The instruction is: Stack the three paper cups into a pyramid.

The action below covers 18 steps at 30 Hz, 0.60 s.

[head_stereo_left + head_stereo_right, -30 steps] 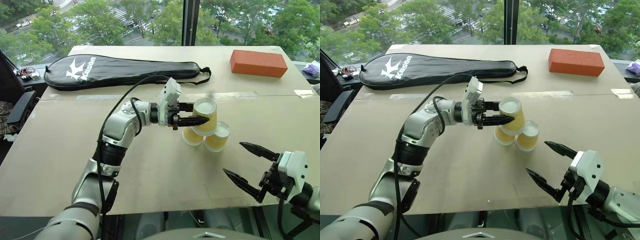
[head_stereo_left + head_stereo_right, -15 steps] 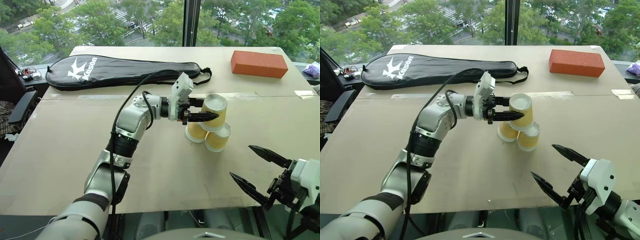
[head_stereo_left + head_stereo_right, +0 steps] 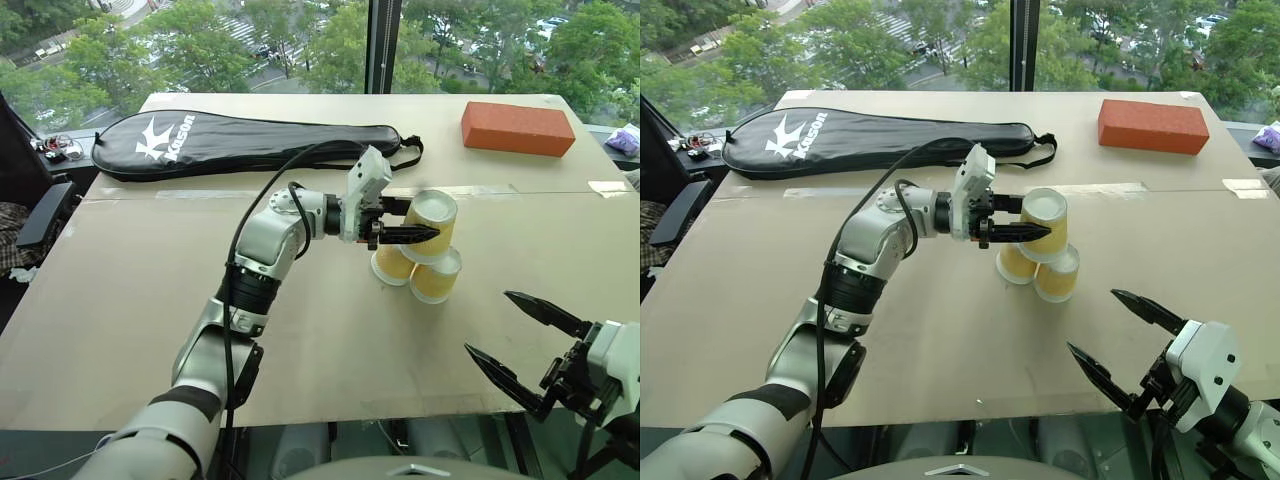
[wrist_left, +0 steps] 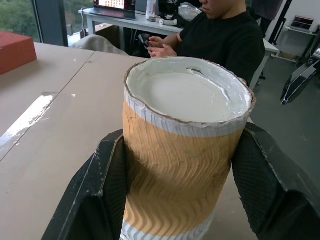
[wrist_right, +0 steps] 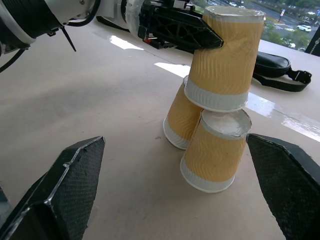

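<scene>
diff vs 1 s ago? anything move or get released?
The left claw has carried the top cup slightly to the right, so it now sits over the two base cups, apparently resting on them. It has not let go. The base cups, the brick and the black racket bag have not moved. The right claw stays open, apart from the stack.

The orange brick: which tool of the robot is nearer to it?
Left. The left tool grips the top cup mid-table, closer to the orange brick at the far right; the right tool hangs open at the near edge.
</scene>
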Tool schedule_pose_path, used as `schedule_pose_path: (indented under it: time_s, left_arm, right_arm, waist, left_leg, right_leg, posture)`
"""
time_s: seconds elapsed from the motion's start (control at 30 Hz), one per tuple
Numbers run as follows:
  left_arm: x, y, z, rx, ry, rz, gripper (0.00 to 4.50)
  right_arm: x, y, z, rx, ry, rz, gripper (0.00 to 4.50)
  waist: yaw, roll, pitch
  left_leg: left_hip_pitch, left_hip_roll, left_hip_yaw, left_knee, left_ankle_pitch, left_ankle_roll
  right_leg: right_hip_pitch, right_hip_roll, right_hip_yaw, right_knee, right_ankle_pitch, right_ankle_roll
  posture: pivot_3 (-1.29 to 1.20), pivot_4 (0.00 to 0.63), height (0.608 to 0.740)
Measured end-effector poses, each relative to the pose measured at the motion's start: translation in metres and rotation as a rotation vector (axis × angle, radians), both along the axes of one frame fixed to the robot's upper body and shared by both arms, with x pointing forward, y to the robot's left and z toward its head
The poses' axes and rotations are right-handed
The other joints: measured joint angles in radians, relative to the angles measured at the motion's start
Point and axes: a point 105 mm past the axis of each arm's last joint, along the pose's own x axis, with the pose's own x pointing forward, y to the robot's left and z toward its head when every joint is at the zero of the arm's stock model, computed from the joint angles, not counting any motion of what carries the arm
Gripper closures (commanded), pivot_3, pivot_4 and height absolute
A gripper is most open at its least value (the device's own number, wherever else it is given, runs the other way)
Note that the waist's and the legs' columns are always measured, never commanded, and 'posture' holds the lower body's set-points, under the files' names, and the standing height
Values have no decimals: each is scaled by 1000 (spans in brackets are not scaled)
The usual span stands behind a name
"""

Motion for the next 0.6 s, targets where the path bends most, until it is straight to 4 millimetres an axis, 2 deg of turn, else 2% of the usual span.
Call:
schedule_pose_path:
  time_s: [0.23, 0.33, 0.6]
  left_arm:
    - [-11, 2, 2, -30, 122, 34, 2141]
    - [-17, 0, 9, -47, 141, 32, 2141]
    - [-7, 3, 29, -79, 83, 84, 2141]
  right_arm:
    - [2, -1, 0, -4, -6, -6, 0]
    - [4, -2, 0, -7, -12, -7, 0]
    - [6, 0, 0, -6, -21, 3, 0]
  waist:
    - [0, 0, 0]
    - [0, 0, 0]
    - [0, 0, 0]
  left_leg:
    - [-1, 0, 0, 0, 0, 0]
    - [0, 0, -1, 0, 0, 0]
    - [0, 0, 0, 0, 0, 0]
  right_leg:
    - [0, 0, 0, 0, 0, 0]
    - [0, 0, -1, 0, 0, 0]
    - [0, 0, 0, 0, 0, 0]
  posture:
    - [0, 150, 740]
    - [0, 150, 740]
    - [0, 150, 740]
